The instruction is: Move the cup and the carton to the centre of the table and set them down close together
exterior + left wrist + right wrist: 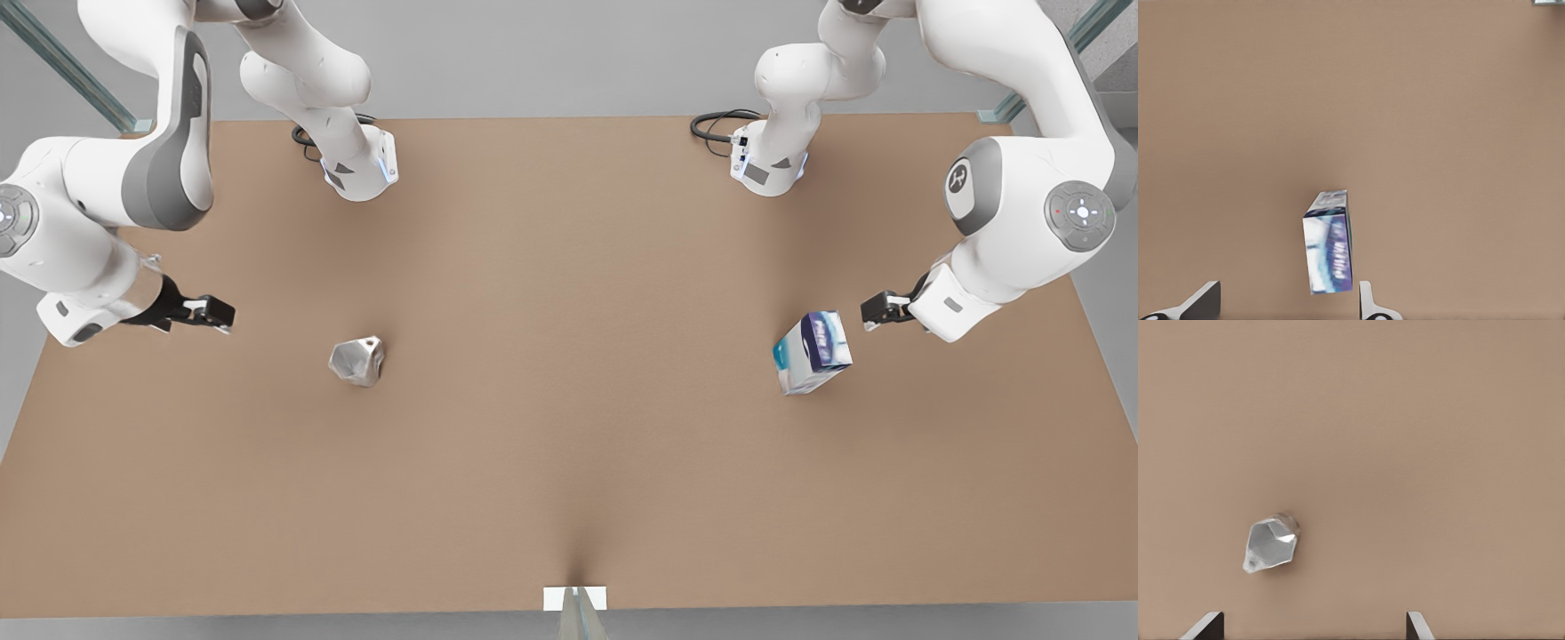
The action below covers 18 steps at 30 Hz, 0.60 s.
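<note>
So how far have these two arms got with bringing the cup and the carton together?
Nothing is moved yet. The cup and the carton rest far apart on the table, one toward each side, with the middle bare. In hand: the left gripper, fingers open, is close beside the carton; the right gripper, also open, is farther from the cup. Gripping, carrying and setting down remain.
</note>
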Motion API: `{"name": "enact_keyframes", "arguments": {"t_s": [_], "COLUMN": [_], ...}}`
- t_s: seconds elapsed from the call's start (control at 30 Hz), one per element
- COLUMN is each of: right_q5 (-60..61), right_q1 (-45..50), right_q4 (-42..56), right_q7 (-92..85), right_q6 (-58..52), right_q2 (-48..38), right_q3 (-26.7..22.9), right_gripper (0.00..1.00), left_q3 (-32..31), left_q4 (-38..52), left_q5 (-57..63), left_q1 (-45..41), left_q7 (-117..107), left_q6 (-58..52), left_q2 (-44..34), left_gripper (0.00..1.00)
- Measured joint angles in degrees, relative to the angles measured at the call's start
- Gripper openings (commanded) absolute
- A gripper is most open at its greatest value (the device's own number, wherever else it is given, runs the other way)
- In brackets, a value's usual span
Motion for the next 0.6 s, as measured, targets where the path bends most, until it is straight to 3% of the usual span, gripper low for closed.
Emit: {"name": "enact_keyframes", "arguments": {"t_s": [0.17,0.3,0.6], "right_q5": [-0.6,-0.3,0.0], "right_q1": [-0.4,2.2,4.9], "right_q4": [0.0,-1.8,-17.8], "right_q7": [0.1,0.6,7.7], "right_q6": [-0.6,-3.0,15.5], "right_q2": [0.1,6.6,6.5], "right_q3": [0.0,0.3,0.1], "right_gripper": [1.00,1.00,1.00], "left_q3": [-0.1,-0.1,-0.2], "left_q4": [-0.1,-0.5,-0.5], "left_q5": [0.0,0.1,0.1], "left_q1": [0.1,-0.1,-0.1], "left_q7": [0.0,0.0,0.1], "left_q6": [0.4,1.4,1.4], "left_q2": [1.3,2.7,2.6], "left_gripper": [1.00,1.00,1.00]}}
